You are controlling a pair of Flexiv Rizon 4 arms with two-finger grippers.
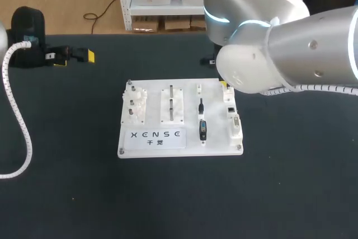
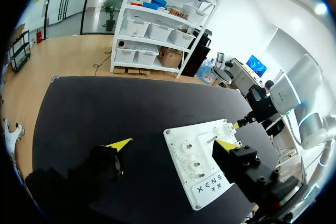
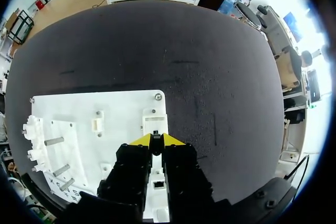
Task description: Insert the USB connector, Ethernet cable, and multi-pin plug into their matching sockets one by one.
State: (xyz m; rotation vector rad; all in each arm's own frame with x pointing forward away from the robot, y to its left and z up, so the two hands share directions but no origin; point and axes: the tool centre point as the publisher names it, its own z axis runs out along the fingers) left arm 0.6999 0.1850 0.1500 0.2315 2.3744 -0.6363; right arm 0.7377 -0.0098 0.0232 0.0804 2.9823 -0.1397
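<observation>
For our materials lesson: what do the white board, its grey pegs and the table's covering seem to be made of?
White board: probably plastic, matte and opaque, with screws at its corners. Pegs: likely metal, grey with a dull sheen. Table covering: seemingly a black mat or cloth, matte, faintly speckled; I cannot tell which.

The black bench (image 1: 168,205) carries one white board (image 1: 215,116), lying flat about midway between left and right, closer to the far edge than the near.
</observation>
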